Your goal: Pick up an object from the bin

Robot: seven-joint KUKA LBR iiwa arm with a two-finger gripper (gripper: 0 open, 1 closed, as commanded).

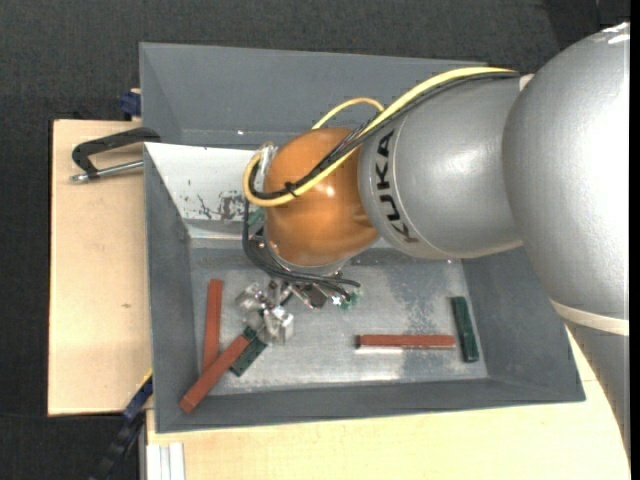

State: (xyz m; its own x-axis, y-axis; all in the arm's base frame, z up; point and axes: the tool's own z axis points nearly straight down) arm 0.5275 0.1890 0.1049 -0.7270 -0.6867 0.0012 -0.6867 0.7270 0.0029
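Robotics lab: KUKA arm (450, 178) over a grey metal bin (300, 88) (dark carpet (300, 8)).

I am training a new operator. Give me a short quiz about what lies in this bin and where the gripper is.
1. How many red-brown sticks lie in the bin?
2. True or false: the gripper hangs over the right end of the bin floor.
3. Which thing lies nearest the dark green block at the view's right? A: the level stick. B: the gripper. C: the slanting stick.
Key: 1: three. 2: false, it hangs over the floor's left part, as the view shows it. 3: A.
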